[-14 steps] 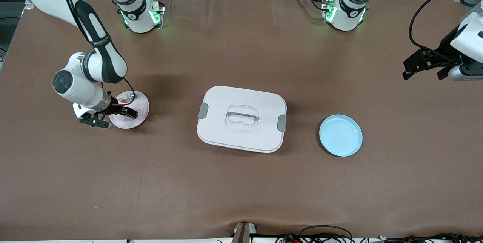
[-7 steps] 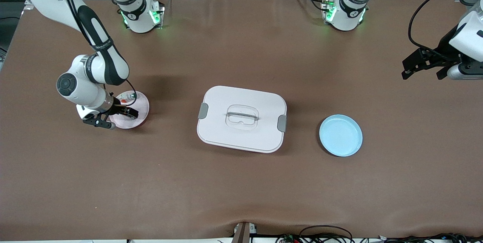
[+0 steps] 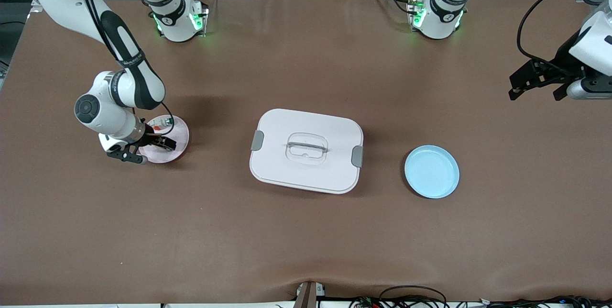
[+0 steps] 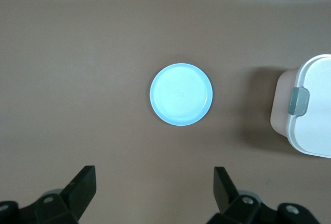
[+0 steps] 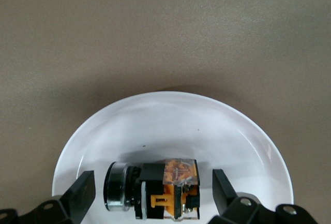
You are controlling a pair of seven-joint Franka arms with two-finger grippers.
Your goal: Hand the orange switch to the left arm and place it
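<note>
On the pink plate (image 3: pixel 178 132) toward the right arm's end of the table we see the orange switch (image 5: pixel 168 189) lying on its side. We see the right gripper (image 3: pixel 146 149) low at that plate, fingers (image 5: pixel 80 193) spread wide either side of the switch, not touching it. The box (image 3: pixel 306 150) sits mid-table, lid on, between the pink plate and the blue plate (image 3: pixel 431 171). We see the left gripper (image 3: pixel 538 81) waiting high, fingers apart, holding nothing.
</note>
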